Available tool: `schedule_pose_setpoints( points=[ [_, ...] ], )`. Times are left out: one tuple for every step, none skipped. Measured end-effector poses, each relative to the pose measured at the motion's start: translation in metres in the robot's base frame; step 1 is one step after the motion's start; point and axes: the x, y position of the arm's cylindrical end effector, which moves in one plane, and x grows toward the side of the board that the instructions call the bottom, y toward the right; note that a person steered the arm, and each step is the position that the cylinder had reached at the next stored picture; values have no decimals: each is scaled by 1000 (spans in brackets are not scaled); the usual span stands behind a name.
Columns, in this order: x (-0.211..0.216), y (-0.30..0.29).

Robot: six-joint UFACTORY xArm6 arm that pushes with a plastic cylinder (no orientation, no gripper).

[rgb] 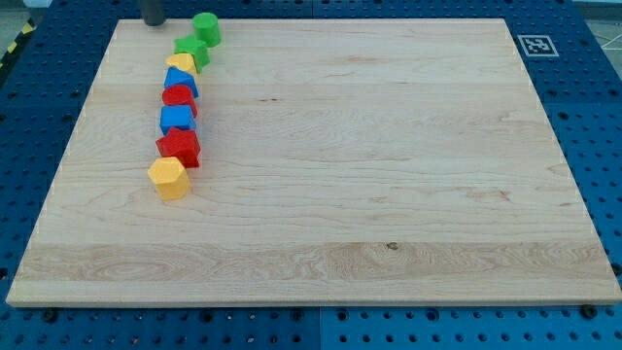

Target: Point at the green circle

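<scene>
The green circle (206, 27) stands near the board's top edge, at the upper end of a curved line of blocks. My tip (154, 22) shows at the view's top left as a dark rod end, to the left of the green circle with a small gap between them. Below the green circle sit a green star-like block (190, 49), a yellow block (181, 64), a blue block (181, 81), a red block (179, 97), a blue cube (177, 120), a red star (179, 147) and a yellow hexagon (168, 179).
The wooden board (369, 175) lies on a blue pegboard table (603, 97). A black-and-white marker tag (535, 45) is at the board's top right corner.
</scene>
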Motion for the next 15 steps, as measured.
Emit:
schedule_pose_setpoints(
  points=[
    [1, -6],
    [20, -44],
    [94, -57],
    [180, -55],
    [274, -42],
    [363, 3],
    [377, 108],
    [316, 204],
    [212, 236],
    [102, 225],
    [4, 171],
    [1, 168],
    [1, 157],
    [1, 132],
    [0, 123]
  ],
)
